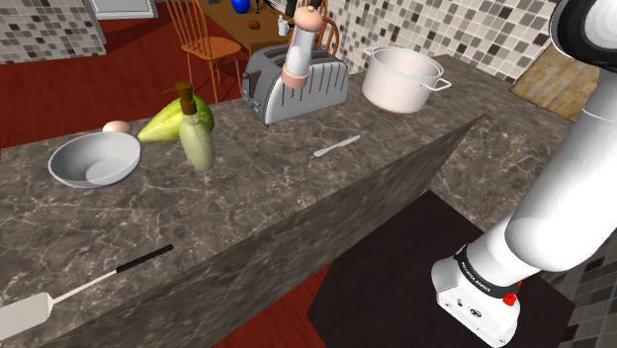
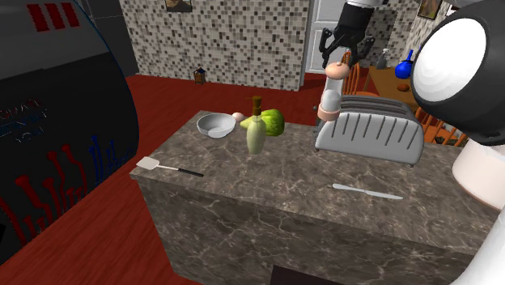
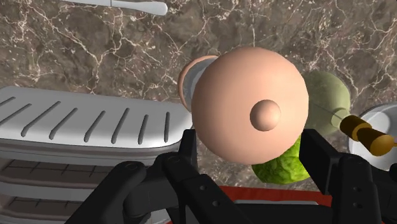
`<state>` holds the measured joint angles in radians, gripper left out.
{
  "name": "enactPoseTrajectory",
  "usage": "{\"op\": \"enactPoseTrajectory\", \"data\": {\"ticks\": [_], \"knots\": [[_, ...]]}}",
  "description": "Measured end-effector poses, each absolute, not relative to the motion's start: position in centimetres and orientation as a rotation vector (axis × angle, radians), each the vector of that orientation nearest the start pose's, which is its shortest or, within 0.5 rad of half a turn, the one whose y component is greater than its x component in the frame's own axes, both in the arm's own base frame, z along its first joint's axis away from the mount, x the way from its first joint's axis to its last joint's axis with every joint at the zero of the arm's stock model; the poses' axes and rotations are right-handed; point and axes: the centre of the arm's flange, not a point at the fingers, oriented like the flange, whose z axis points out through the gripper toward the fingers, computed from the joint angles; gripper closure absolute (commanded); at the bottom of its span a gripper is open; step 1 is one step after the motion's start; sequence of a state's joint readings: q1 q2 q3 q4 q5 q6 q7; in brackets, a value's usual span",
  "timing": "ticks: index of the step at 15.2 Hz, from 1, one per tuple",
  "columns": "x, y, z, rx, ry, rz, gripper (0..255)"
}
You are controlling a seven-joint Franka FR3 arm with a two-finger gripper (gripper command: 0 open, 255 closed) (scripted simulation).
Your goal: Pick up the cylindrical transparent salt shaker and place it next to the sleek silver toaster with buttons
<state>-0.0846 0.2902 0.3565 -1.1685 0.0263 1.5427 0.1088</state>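
Held up in the air near the ribbed silver toaster: salt shaker with peach cap and base. Closed on its cap: pincer, fingers either side, holding the shaker up. Lying mid-tabletop: knife. Toward the opposite end: soap bottle, bowl.
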Motion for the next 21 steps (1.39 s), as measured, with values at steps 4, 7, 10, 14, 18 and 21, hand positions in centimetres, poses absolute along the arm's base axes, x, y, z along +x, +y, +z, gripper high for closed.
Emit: {"op": "enactPoseTrajectory", "data": {"ticks": [4,7,10,14,18,21], "knots": [[62.0,13.6,62.8,-2.989,-0.219,-0.115,255],[62.1,13.6,61.2,-2.989,-0.219,-0.115,255],[61.9,13.6,59.7,-2.989,-0.219,-0.115,255],[61.9,13.4,57.5,-2.989,-0.219,-0.115,255],[61.9,13.6,55.5,-2.989,-0.219,-0.115,255],[62.1,13.6,53.7,-2.989,-0.219,-0.115,255]]}}
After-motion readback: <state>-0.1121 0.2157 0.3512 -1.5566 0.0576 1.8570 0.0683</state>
